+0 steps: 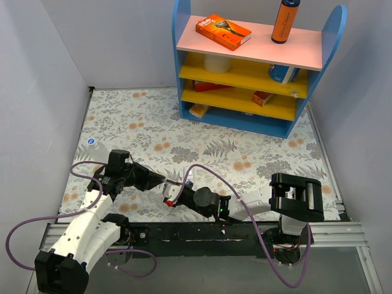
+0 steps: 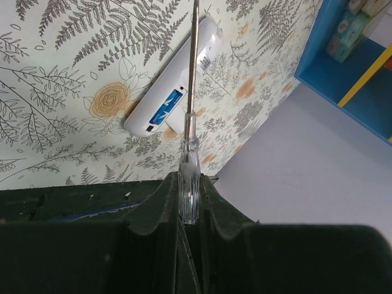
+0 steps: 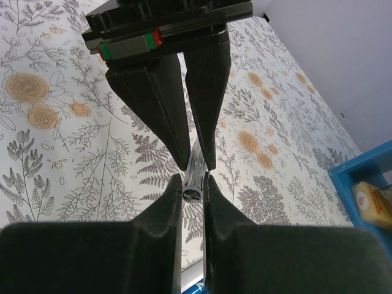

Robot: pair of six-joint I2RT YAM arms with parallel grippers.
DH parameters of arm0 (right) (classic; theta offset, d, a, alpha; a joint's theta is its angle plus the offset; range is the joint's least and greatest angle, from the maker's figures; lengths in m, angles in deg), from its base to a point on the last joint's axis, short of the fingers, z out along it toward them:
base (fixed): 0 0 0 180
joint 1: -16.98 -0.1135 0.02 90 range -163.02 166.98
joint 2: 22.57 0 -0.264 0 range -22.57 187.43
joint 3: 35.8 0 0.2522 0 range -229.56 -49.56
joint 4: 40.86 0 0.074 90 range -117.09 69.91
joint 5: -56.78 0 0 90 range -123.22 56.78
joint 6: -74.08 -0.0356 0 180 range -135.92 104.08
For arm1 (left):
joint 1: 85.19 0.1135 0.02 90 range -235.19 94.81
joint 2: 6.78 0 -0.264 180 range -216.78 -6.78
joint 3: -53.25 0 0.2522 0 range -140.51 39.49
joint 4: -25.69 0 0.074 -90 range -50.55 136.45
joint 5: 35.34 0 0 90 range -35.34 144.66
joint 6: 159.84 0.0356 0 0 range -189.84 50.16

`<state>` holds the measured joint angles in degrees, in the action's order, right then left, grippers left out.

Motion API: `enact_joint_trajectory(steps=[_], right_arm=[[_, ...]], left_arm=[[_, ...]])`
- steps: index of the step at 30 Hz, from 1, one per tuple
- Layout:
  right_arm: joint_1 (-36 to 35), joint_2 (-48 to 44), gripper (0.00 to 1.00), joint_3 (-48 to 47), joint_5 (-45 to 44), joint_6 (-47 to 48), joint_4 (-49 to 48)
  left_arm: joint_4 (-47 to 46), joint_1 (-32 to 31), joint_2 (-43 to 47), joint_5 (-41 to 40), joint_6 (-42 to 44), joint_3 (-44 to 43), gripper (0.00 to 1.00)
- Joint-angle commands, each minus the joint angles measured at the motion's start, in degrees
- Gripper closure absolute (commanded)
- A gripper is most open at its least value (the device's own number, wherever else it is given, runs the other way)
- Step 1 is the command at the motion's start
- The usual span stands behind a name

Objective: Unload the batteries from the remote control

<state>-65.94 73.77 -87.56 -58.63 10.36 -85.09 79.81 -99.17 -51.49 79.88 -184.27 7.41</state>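
Observation:
The white remote control (image 2: 184, 73) lies on the floral mat with its battery slot uncovered, and a blue battery (image 2: 166, 110) shows inside. My left gripper (image 2: 190, 177) is shut on the clear handle of a thin tool (image 2: 188, 196). The tool's silvery metal rod (image 2: 193, 61) crosses over the remote. My right gripper (image 3: 193, 180) faces the left gripper (image 3: 196, 160) tip to tip and is closed on the handle's butt end (image 3: 195, 177). A sliver of the remote (image 3: 192, 277) shows below it. In the top view both grippers (image 1: 164, 181) (image 1: 171, 197) meet near the front middle of the mat.
A blue shelf unit (image 1: 245, 116) with yellow shelves and a pink top stands at the back right, holding an orange box (image 1: 223, 32) and a bottle (image 1: 285, 21). Grey walls close in left and right. A small clear object (image 1: 92, 144) lies at the mat's left edge.

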Motion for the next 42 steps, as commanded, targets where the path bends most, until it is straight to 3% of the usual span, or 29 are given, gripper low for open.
enact_joint_trajectory(steps=[1,4,5,7,8,13,19,21,27,30,42], right_arm=[[-0.2,0.4,0.95,-2.3,0.1,0.0,-2.5],[-0.2,-0.2,0.99,-1.9,-0.3,-0.4,-2.5],[-0.2,-0.4,0.99,-1.9,-0.7,-0.6,-1.9],[-0.3,-1.6,0.99,-1.9,-2.5,-1.6,0.7],[-0.2,-2.2,0.99,-1.6,-3.3,-1.8,1.7],[0.0,-9.3,0.99,2.1,-4.0,-4.1,11.2],[1.4,-19.4,0.99,2.2,-5.2,-10.3,31.0],[2.1,-22.2,0.99,-0.4,-4.4,-14.8,42.0],[3.2,-25.0,0.99,-8.5,-1.8,-25.5,68.6],[3.3,-26.6,0.99,-11.9,-0.3,-27.2,76.8],[4.5,-28.7,0.99,-16.7,4.5,-17.2,83.0]], left_arm=[[0.1,-0.2,1.1,2.6,-8.0,0.6,1.0],[-0.5,-0.2,0.9,2.6,-6.9,0.4,0.98],[-0.9,-0.2,0.8,2.6,-6.3,0.3,0.76],[-1.9,-0.2,0.2,2.9,-4.4,0.4,0.51],[-2.8,-0.2,-0.1,3.2,-3.7,0.4,0.33],[-2.8,-0.2,-2.7,2.6,3.0,-2.0,0.13],[-2.9,-0.2,-9.3,1.7,16.0,-6.9,0.05],[-2.0,-0.2,-14.1,0.6,21.5,-10.1,0.02],[-4.4,-0.1,-24.5,-1.5,32.6,-17.2,0.03],[-5.8,-0.1,-29.5,-1.0,36.9,-19.4,0.08],[-17.0,-0.4,-41.0,12.7,45.0,-15.3,0.27]])
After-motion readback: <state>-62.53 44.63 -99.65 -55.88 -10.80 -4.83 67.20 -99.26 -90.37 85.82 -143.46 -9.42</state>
